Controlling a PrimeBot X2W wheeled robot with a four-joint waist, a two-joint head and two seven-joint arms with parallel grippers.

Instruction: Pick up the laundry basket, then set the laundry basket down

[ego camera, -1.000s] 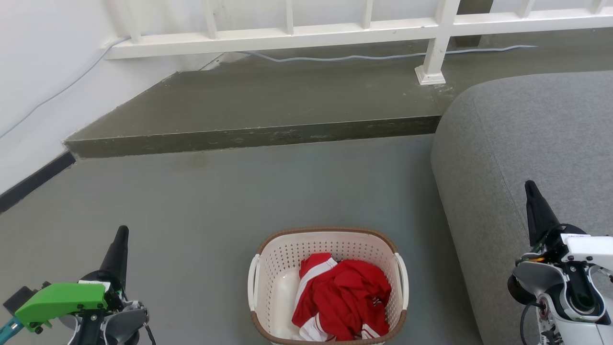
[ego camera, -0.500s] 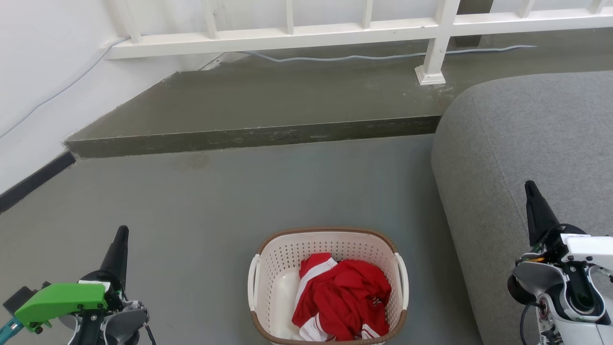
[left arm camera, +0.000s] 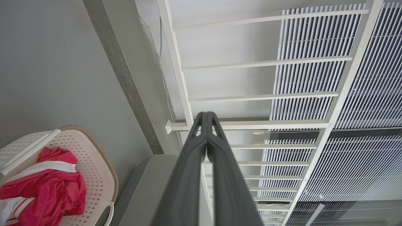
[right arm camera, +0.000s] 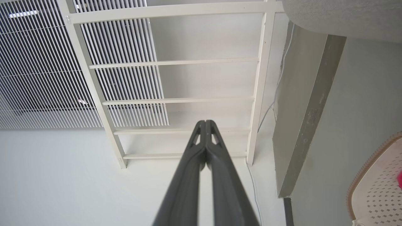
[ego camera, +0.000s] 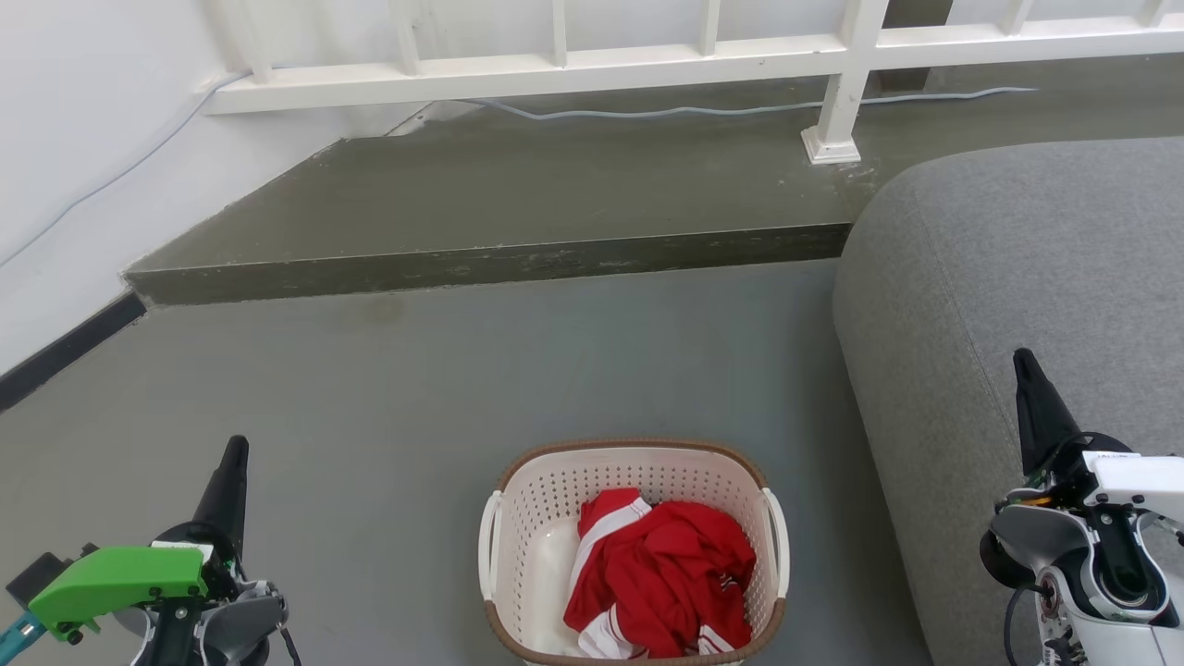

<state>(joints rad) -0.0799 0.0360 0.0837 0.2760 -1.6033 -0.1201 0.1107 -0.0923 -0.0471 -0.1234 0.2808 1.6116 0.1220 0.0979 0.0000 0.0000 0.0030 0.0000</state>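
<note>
- The laundry basket [ego camera: 555,499] stands on the grey floor [ego camera: 416,370] between the grippers, its near rim clipped by the frame edge.
- Red clothing [ego camera: 666,573] hides much of its bottom.
- Left gripper [left arm camera: 206,114] and right gripper [right arm camera: 205,121] have their fingers pressed together, empty, and are well apart from the basket.
- The grey bulk [ego camera: 1017,259] on the right is probably a sofa, and it is cut off.

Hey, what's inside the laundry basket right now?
In the basket lies crumpled red clothing with white stripes, heaped toward its right side. The left part of the basket's floor is bare. Whatever may lie beneath the clothing is covered.
</note>
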